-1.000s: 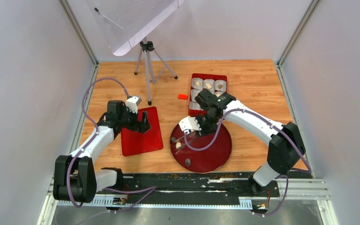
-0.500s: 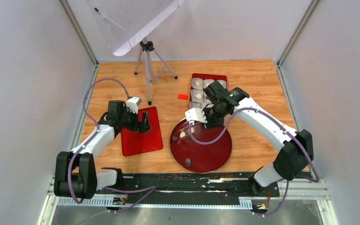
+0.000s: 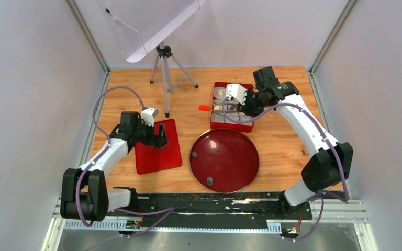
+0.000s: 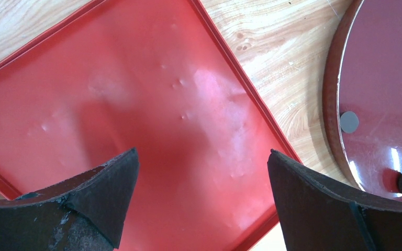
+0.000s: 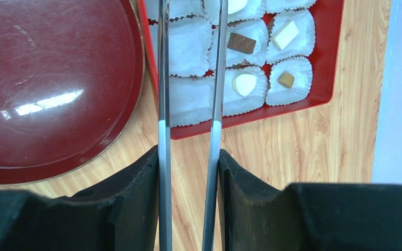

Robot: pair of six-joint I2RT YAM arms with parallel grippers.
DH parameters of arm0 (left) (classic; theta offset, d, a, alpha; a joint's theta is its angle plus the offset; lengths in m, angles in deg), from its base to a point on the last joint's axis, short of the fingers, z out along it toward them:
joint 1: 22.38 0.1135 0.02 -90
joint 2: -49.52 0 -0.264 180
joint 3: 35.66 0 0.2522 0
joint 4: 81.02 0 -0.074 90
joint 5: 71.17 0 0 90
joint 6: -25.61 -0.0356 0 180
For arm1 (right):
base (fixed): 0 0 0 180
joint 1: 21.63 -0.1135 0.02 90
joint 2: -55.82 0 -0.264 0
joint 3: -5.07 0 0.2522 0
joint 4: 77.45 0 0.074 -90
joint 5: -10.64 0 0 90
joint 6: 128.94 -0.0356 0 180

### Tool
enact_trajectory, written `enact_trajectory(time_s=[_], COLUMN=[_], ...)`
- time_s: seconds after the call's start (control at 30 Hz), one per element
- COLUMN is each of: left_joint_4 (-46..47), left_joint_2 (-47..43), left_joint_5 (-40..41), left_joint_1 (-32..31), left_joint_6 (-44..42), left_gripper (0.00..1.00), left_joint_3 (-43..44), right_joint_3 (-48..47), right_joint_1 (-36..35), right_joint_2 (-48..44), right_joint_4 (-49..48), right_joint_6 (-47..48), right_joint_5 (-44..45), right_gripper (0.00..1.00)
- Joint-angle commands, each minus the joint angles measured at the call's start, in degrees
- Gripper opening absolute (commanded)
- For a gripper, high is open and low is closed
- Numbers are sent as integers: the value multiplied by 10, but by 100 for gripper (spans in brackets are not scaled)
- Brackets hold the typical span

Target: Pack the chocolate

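Steel tweezers [image 5: 162, 104], clenched in right gripper [image 5: 188, 159], reach over tray [image 5: 331, 78] ahead; tips unseen. Judged placing chocolate [image 5: 245, 83]: next, lower into empty cup [image 5: 188, 102], release. Left gripper [image 4: 201, 154] released.

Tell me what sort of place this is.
Probably a robot lab test cell: white enclosure walls, a tripod under a tilted panel, and a black mounting rail at the table edge.

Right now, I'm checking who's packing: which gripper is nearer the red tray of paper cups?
Right. The right gripper, shut on tweezers, hangs at the red tray; the left gripper is open above the flat red lid, well to the tray's left.
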Motion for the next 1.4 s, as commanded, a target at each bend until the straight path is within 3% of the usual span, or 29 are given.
enact_trajectory(time_s=[0.0,0.27,0.73,0.9,1.07,1.37], left_joint_4=[6,6,13,13,11,13], left_joint_2=[-2,-18,-17,-14,-15,-15], left_joint_5=[-6,-5,-3,-3,-3,-3], left_joint_1=[4,4,5,5,6,6], left_joint_6=[6,0,-1,0,-1,-2], left_gripper=[100,100,100,100,100,100], left_joint_3=[24,12,5,7,7,6], right_joint_3=[-9,-30,-59,-87,-91,-102], right_joint_1=[1,1,5,18,24,26], right_joint_2=[28,83,121,149,156,154], right_joint_4=[-54,-61,17,58,53,45], right_joint_6=[-21,-32,-27,-45,-56,-62], right_joint_5=[27,46,13,-15,-16,-8], right_gripper=[0,0,5,12,31,39])
